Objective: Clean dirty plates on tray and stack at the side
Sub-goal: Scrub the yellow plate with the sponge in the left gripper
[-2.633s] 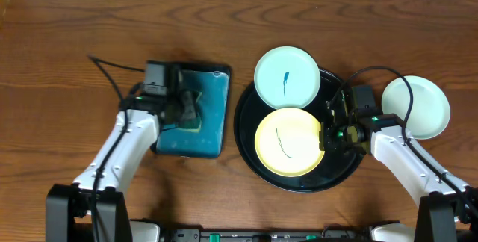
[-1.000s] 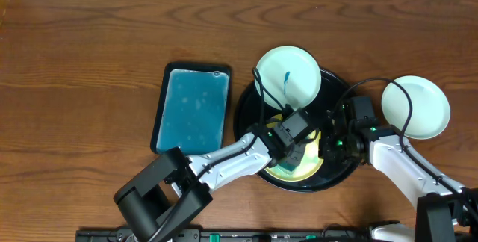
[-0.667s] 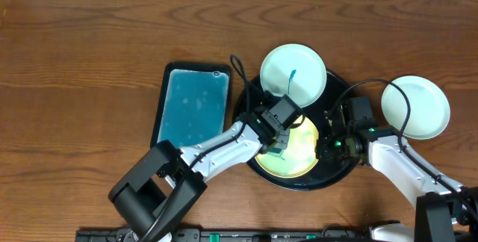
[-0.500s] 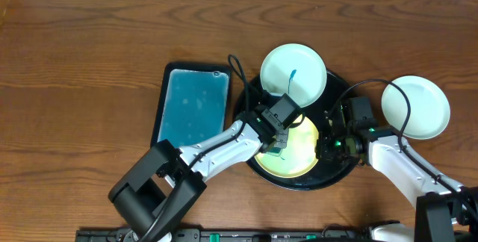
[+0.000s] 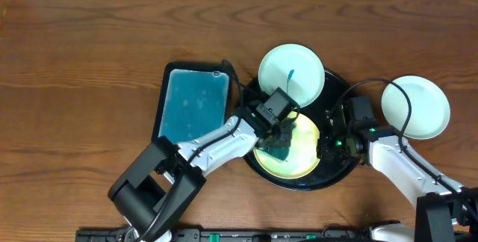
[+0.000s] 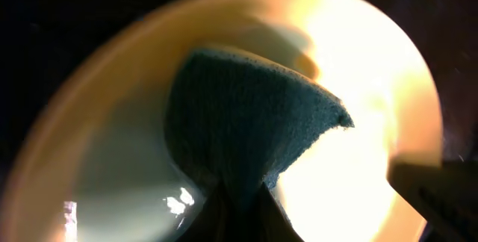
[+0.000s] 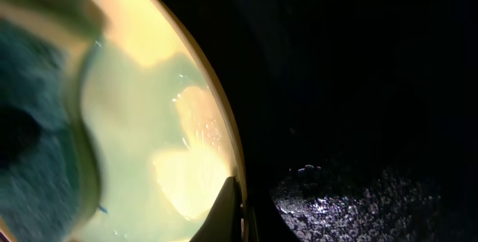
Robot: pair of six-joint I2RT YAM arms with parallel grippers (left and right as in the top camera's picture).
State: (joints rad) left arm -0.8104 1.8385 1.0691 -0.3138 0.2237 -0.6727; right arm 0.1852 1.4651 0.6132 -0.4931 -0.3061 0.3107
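Note:
A pale yellow plate [image 5: 299, 156] lies in the black round tray [image 5: 337, 96]. My left gripper [image 5: 278, 137] is shut on a dark teal sponge [image 5: 279, 151] that presses on this plate's left half. The left wrist view has the sponge [image 6: 246, 122] spread over the plate [image 6: 373, 122] just ahead of the left gripper [image 6: 243, 212]. My right gripper [image 5: 324, 146] is shut on the yellow plate's right rim [image 7: 224, 145], with one finger inside and one outside. A white plate [image 5: 291, 74] with a blue mark rests on the tray's far rim. Another white plate [image 5: 416, 107] lies on the table to the right.
A rectangular teal tray [image 5: 193, 110] with a black rim lies left of the round tray, bare of the sponge. The left arm reaches across the gap between the two trays. A black cable loops over the right-hand white plate.
The left gripper carried the sponge from the teal tray onto the yellow plate and has been rubbing it leftward across the plate. Only a bit of the blue squiggle still shows. The right gripper kept its hold.

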